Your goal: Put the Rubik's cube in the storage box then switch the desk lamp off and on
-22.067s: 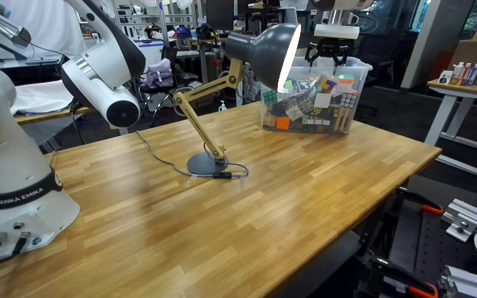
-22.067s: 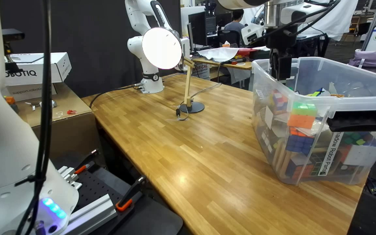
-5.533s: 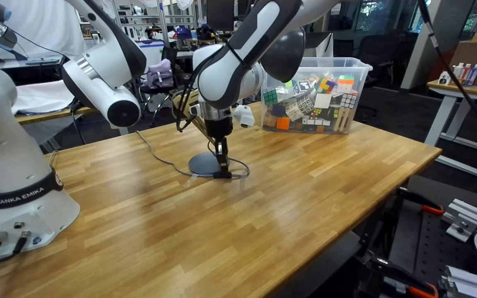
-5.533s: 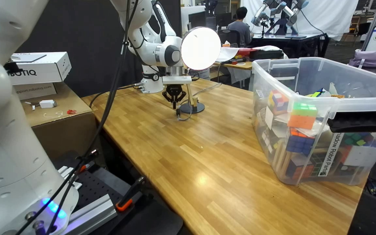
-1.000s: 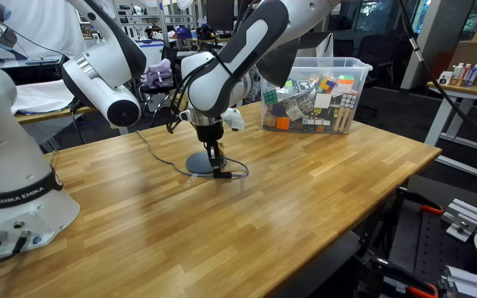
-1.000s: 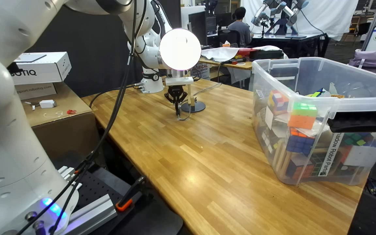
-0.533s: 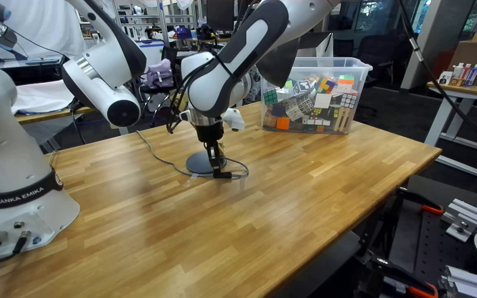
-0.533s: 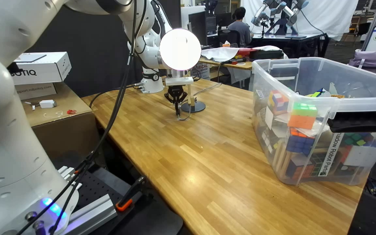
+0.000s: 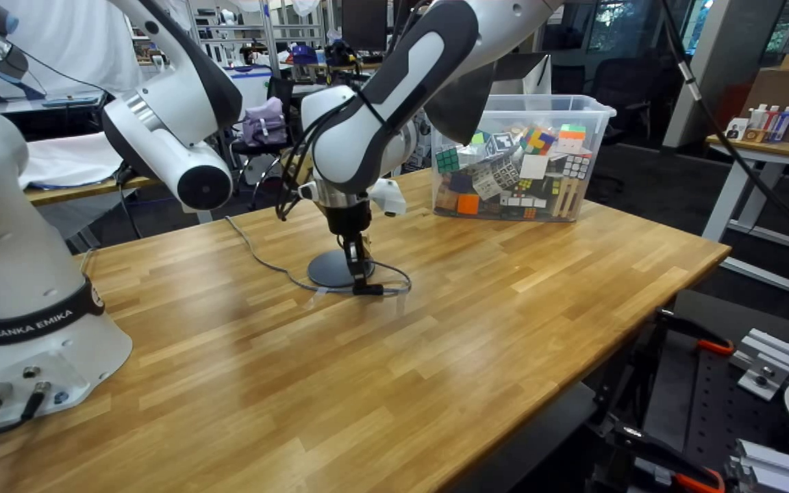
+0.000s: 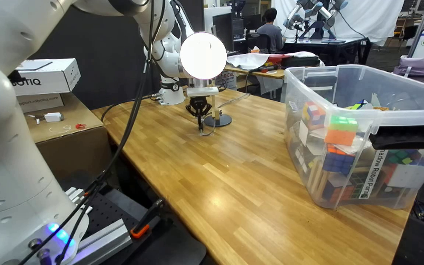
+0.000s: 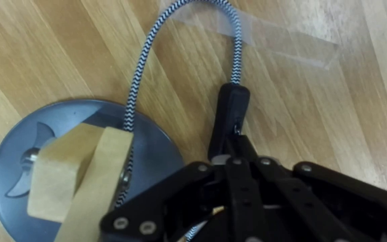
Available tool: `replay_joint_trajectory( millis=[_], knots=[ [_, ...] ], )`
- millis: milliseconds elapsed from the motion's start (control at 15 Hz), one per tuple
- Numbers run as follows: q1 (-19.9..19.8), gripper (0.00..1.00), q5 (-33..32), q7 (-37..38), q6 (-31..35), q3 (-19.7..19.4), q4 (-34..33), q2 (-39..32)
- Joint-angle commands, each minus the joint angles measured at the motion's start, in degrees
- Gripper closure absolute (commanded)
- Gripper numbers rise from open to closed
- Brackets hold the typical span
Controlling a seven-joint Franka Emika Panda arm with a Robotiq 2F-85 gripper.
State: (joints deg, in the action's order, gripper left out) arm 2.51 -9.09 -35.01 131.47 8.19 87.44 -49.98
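Observation:
My gripper [image 11: 239, 137] points down with its fingers shut together, holding nothing. Its tips meet the black cord switch [image 11: 228, 111] beside the desk lamp's round grey base [image 11: 153, 148]; whether they press it I cannot tell. The desk lamp's head [image 10: 203, 55] glows bright white in an exterior view; seen from behind, the dark head [image 9: 461, 103] is partly covered by my arm. A clear storage box [image 10: 300, 173] stands apart from the lamp, on the same table. Several coloured cubes show through its walls; which of them is the Rubik's cube I cannot tell.
The patterned lamp cord [image 11: 143, 60] loops on the wooden table [image 9: 401, 383], held by clear tape [image 11: 291, 43]. The lamp's wooden arm [image 11: 92, 188] rises close beside my gripper. Another white robot arm [image 9: 168, 130] stands at the table's far end. A clamp [image 10: 145, 221] sits by my base.
Long before, my gripper was open above the storage box; it has since moved to the switch and shut. The lamp head has shifted slightly. Over the last second, nothing visibly moves.

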Motion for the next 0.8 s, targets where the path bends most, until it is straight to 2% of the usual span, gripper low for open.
replay_joint_trajectory(
  millis=[0, 733],
  knots=[
    [-0.26, 1.00, -0.43, 0.75, -0.61, 0.06, 2.15, 1.31],
    [-0.48, 1.00, -0.24, 1.28, -0.41, 0.10, 2.03, 0.74]
  ],
)
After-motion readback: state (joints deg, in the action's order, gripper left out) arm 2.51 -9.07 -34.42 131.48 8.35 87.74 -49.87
